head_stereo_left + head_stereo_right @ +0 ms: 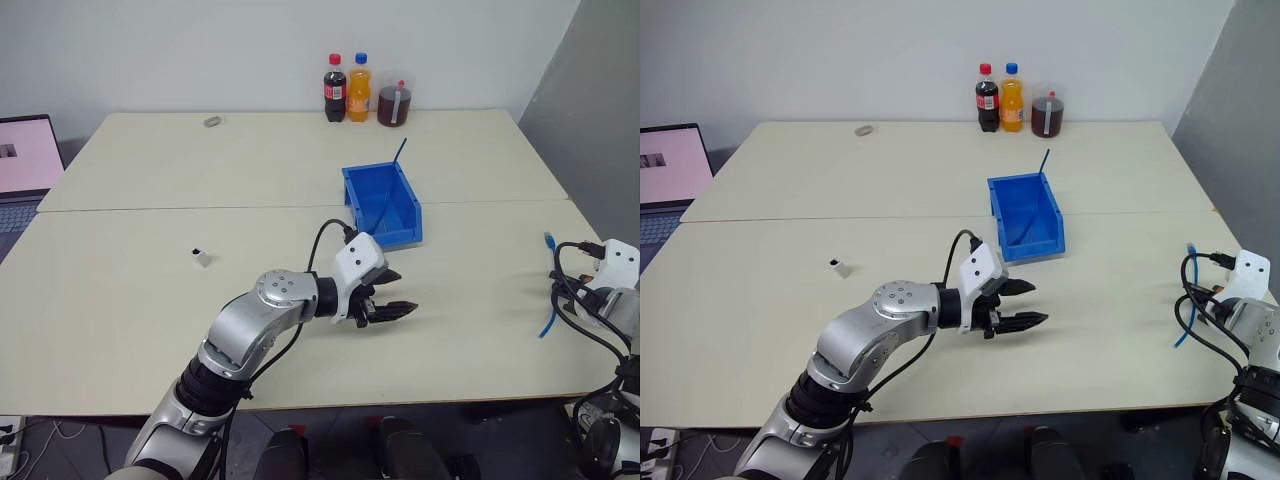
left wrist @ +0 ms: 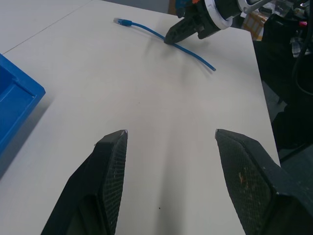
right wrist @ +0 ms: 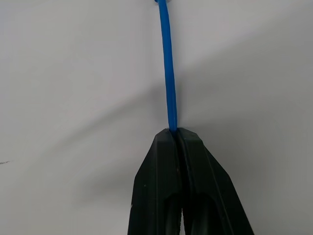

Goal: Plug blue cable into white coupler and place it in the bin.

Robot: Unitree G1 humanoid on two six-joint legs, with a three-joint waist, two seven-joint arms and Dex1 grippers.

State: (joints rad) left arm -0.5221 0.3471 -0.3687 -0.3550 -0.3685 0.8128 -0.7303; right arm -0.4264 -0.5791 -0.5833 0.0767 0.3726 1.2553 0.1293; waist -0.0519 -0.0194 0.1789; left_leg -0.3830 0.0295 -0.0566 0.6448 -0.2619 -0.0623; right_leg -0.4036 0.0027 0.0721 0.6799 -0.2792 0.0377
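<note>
The blue cable (image 1: 547,322) lies near the table's right edge, its clear plug (image 2: 119,21) pointing away from me. My right gripper (image 3: 173,132) is shut on the cable (image 3: 167,73) partway along it, seen also from the left wrist (image 2: 171,38). Over the middle of the table my left gripper (image 1: 405,292) hovers open with nothing between its fingers, pointing right toward the cable. The white coupler (image 1: 203,258) sits alone on the left part of the table. Just behind the left gripper stands the bin (image 1: 352,195).
A thin blue strand (image 1: 400,150) sticks up from the bin's far corner. Two bottles (image 1: 346,88) and a jar (image 1: 393,105) stand at the back edge, and a small grey object (image 1: 212,122) lies there too. A laptop (image 1: 25,160) is at the far left.
</note>
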